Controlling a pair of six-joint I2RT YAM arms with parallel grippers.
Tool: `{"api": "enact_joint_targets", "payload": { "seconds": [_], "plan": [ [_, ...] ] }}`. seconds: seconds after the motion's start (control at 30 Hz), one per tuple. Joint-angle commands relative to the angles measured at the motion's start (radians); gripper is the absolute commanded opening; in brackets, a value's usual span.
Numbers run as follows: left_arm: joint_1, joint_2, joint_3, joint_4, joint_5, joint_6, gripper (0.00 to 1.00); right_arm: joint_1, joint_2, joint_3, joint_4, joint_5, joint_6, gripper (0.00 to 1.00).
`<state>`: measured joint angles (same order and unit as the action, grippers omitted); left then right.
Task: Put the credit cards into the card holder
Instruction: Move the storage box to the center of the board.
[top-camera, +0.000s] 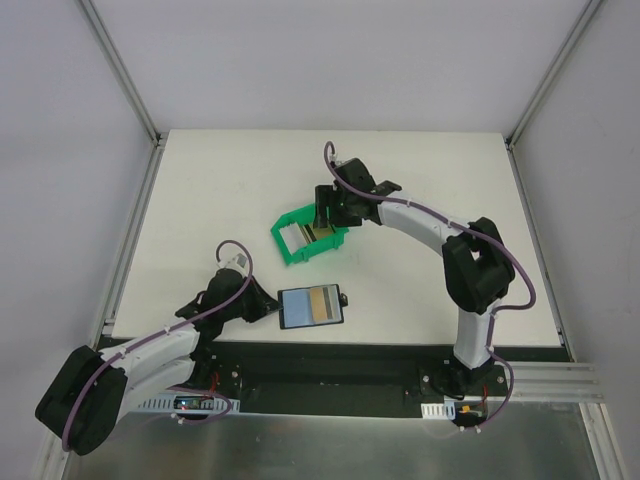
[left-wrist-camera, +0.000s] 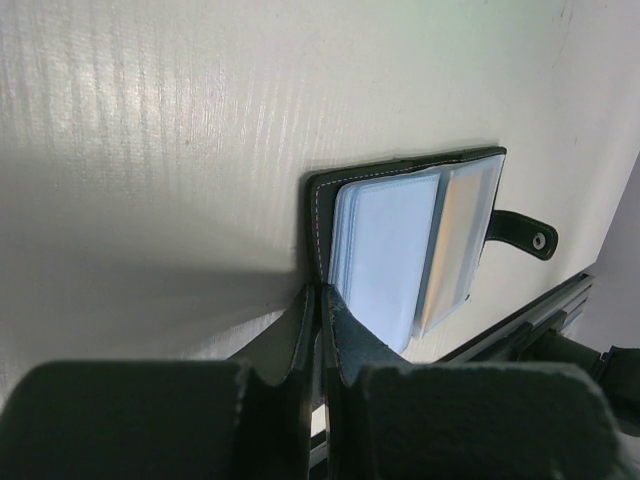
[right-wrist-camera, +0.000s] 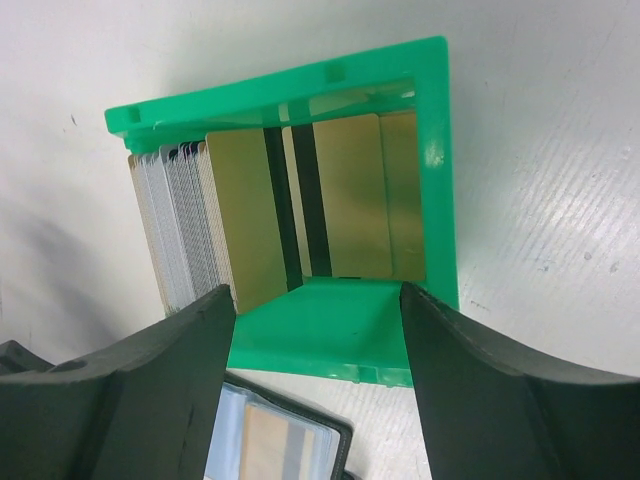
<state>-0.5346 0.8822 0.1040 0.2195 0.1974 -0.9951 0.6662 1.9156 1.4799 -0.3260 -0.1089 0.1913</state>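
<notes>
The card holder (top-camera: 312, 306) lies open near the table's front edge, its bluish-grey sleeves up and a gold striped card (top-camera: 322, 303) in one sleeve. My left gripper (top-camera: 268, 306) is shut on the holder's black left cover. In the left wrist view that cover (left-wrist-camera: 318, 215) stands pinched in the left gripper (left-wrist-camera: 320, 375), with the sleeves (left-wrist-camera: 400, 250) and snap tab (left-wrist-camera: 527, 234) beyond. More credit cards (right-wrist-camera: 240, 215), gold with dark stripes plus a white stack (right-wrist-camera: 170, 235), stand on edge in a green bin (right-wrist-camera: 340, 335). My right gripper (right-wrist-camera: 318, 300) hangs open over the bin's right side, holding nothing.
The green bin (top-camera: 292, 243) sits mid-table, behind the card holder. White walls with aluminium frame posts (top-camera: 120, 70) close in the table on three sides. A black base rail (top-camera: 330, 365) runs along the near edge, between the two arm bases.
</notes>
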Motion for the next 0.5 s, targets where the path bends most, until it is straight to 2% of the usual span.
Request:
{"api": "enact_joint_targets", "payload": {
  "seconds": [0.0, 0.47],
  "plan": [
    [0.013, 0.018, 0.029, -0.005, -0.006, 0.026, 0.0, -0.005, -0.01, 0.016, -0.05, 0.021, -0.053, 0.7],
    [0.015, 0.034, 0.039, 0.0, 0.017, 0.041, 0.0, -0.057, -0.154, -0.17, -0.064, 0.067, -0.142, 0.7]
  ]
}}
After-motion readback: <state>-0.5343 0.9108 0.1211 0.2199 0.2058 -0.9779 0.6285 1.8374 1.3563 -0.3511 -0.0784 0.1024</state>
